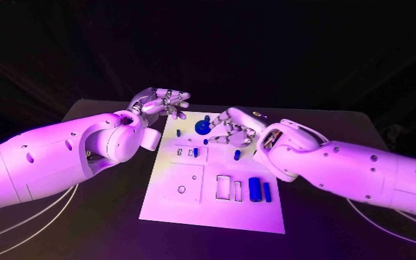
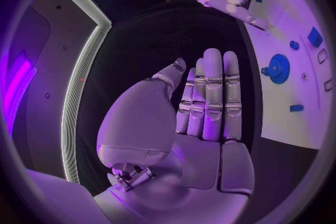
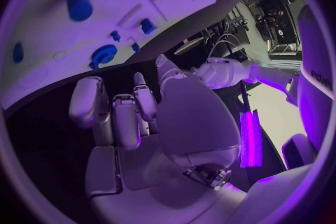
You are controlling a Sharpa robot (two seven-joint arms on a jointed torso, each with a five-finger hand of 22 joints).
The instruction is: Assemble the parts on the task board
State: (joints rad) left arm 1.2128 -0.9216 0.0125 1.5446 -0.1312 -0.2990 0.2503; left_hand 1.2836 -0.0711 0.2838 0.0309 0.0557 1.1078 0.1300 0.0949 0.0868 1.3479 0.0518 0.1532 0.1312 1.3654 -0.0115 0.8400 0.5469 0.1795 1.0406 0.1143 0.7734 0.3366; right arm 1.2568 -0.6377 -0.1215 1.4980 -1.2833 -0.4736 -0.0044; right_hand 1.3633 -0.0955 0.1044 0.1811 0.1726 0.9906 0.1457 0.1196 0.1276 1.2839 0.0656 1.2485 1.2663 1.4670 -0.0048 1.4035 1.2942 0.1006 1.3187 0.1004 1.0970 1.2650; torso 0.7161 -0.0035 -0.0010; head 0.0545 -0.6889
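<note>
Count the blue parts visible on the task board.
8: gear and small piece at the far end, a peg by the left edge, three pegs mid-board, block and bar nearest. The right hand may hide more.

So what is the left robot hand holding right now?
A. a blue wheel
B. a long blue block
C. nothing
C. In the left wrist view the left robot hand shows a bare palm with straight fingers, and the blue wheel lies apart on the white board.

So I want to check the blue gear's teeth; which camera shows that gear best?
The left wrist view: the blue gear lies unobstructed, its toothed rim visible. In the head view it sits small beside the right robot hand; the right wrist view shows it near fingertips.
</note>
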